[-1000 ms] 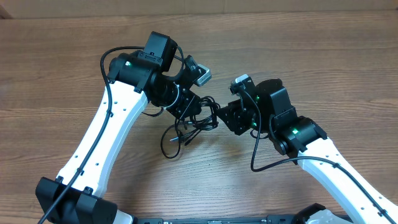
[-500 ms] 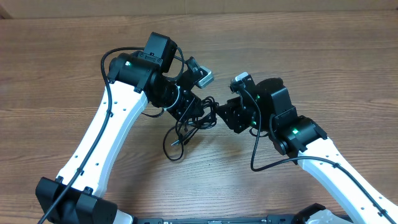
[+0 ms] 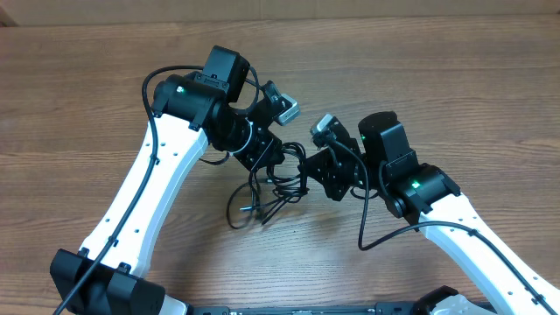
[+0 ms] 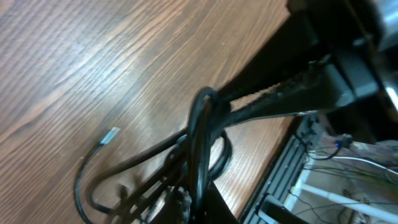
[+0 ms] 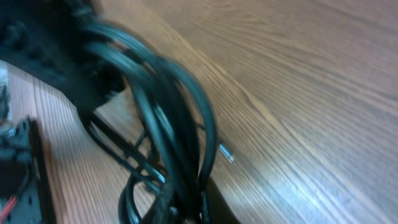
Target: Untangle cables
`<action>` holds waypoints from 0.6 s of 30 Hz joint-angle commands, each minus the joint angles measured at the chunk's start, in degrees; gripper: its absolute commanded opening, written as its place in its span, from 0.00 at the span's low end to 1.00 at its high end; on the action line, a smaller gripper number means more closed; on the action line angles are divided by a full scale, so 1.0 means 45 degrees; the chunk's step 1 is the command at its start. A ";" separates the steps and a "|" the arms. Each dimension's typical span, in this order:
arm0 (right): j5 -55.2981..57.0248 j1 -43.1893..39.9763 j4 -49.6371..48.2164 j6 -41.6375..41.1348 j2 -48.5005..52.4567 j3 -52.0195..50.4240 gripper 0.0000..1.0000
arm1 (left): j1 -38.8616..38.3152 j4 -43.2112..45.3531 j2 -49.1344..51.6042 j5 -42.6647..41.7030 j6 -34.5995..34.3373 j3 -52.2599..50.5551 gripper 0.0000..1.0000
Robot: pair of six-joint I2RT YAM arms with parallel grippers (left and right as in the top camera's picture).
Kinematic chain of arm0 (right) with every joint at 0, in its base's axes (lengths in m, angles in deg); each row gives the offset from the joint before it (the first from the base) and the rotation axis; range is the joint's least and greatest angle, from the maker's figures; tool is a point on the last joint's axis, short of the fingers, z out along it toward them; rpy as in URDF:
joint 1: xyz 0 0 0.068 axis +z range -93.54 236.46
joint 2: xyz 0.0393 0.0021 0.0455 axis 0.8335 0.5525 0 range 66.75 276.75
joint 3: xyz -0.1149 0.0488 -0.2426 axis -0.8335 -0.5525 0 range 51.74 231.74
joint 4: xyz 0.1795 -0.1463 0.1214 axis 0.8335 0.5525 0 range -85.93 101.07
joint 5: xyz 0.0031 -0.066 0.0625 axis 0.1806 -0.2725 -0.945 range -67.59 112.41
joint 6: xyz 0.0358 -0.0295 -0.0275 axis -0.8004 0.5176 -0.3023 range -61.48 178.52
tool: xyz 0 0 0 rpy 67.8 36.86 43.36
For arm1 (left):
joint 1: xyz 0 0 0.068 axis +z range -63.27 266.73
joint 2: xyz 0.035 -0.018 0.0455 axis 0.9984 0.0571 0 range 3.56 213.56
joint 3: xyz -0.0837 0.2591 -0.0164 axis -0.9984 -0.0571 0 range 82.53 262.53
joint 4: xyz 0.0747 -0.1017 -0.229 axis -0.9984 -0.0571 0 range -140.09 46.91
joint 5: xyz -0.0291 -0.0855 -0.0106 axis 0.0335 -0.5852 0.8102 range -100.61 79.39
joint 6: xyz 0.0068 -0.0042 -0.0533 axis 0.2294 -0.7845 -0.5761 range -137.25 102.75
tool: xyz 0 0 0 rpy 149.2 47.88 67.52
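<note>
Over the middle of the desk (image 3: 455, 79), the cables (image 3: 269, 188) hang in one bunch, lifted clear.

Change: your right fingers (image 3: 322, 171), apart a second ago, have moved in on the bundle's right side and closed together, apparently on its strands. Your left fingers (image 3: 265, 156) stay clamped on the bundle's upper edge.

Reading: you now grip both sides, so drawing apart looks feasible. The task is at an early stage. The knot is intact and one metal-tipped end (image 4: 111, 135) trails loose from the bundle.

Surface: bare wood grain with a slight sheen. Beyond the bundle, a pale strip (image 3: 350, 7) runs along the far edge.
</note>
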 commanded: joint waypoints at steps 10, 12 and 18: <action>-0.0345 -0.0015 -0.0039 -0.0670 -0.0267 0.0087 0.04 | 0.0219 0.0486 -0.0214 0.3381 -0.3313 0.0194 0.04; -0.0325 -0.0010 -0.0044 -0.0976 -0.0267 0.0087 0.04 | 0.0355 0.0500 -0.0214 0.4206 -0.4512 0.0194 0.05; 0.0525 -0.0010 -0.0238 -0.2623 -0.0267 0.0087 0.04 | 0.0792 0.0539 -0.0214 0.4745 -0.6781 0.0194 0.04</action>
